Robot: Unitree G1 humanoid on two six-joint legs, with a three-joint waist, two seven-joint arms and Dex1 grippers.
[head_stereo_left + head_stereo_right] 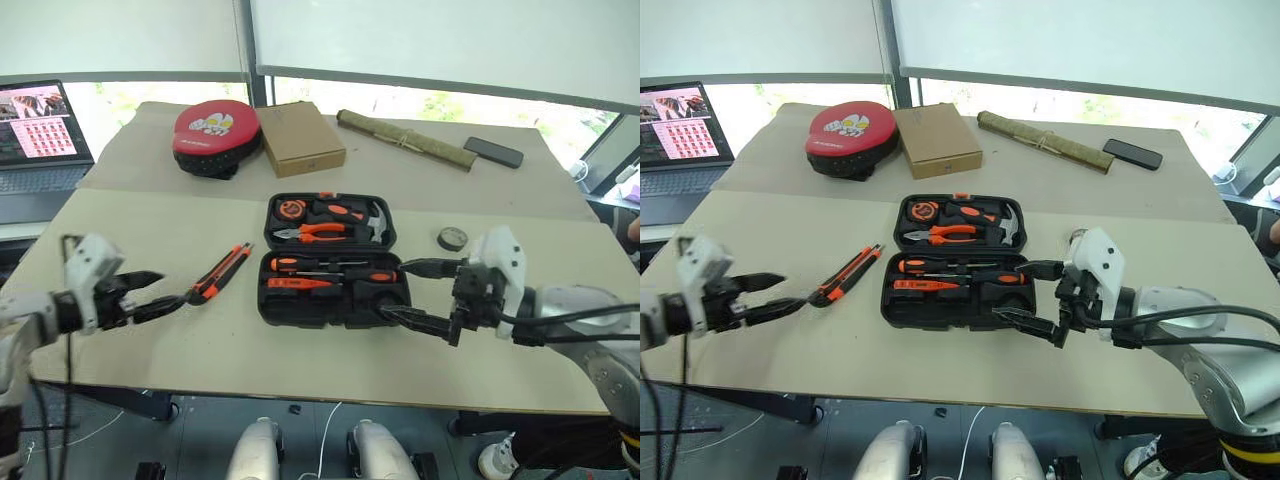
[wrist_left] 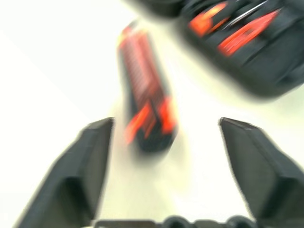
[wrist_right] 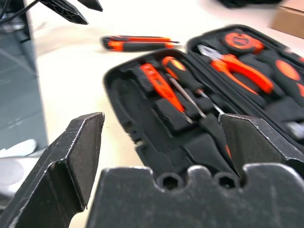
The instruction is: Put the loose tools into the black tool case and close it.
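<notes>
A round red-and-black pad (image 1: 214,136) is seen just left of the cardboard box (image 1: 301,137); a rolled cloth (image 1: 404,139) and dark phone (image 1: 493,152) are set to its right.

Open black tool case (image 1: 333,262) on the counter (image 1: 230,350), a hand at either side.
The left hand (image 1: 150,294) gapes just short of the utility knife (image 1: 220,273); the right hand (image 1: 412,291) stands open at the case's right edge, screwdrivers (image 1: 330,273) slotted inside.
</notes>
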